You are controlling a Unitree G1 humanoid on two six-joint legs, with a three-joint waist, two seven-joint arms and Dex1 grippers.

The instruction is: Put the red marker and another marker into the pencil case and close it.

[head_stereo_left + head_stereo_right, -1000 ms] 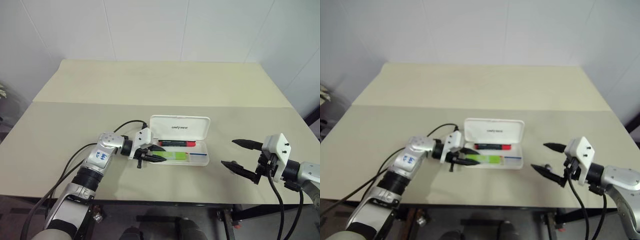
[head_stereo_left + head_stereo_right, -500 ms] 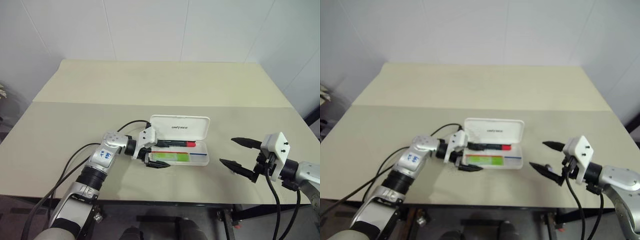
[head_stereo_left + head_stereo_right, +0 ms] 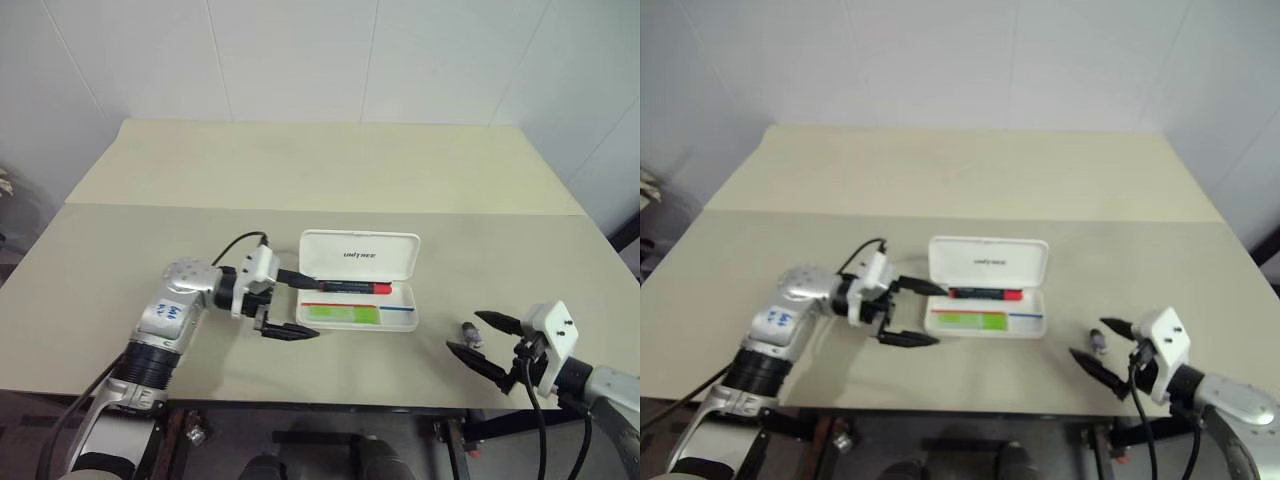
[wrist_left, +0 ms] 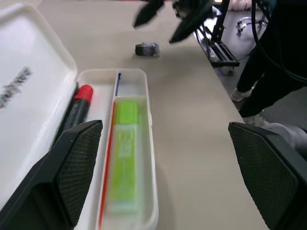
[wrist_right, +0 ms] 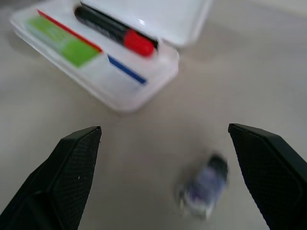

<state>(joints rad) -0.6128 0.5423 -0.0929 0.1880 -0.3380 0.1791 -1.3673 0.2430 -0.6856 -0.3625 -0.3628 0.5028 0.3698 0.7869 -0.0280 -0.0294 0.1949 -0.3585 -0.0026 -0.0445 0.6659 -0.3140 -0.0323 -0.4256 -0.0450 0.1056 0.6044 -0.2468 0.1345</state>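
Gaping left pincer [image 3: 290,303] flanks pencil case [image 3: 405,322] edge.

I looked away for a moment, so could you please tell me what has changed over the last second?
The left gripper let go of the green marker, leaving it in the pencil case, opened wide and drew back clear of the case. The right gripper sank towards the table edge, beside a small dark piece. The red marker and the open lid are unchanged.

The beige bench [image 3: 300,180] is carrying the open pencil case [image 3: 358,295] near its front edge; a small dark stubby piece [image 3: 468,333] is lying well apart, rightward.
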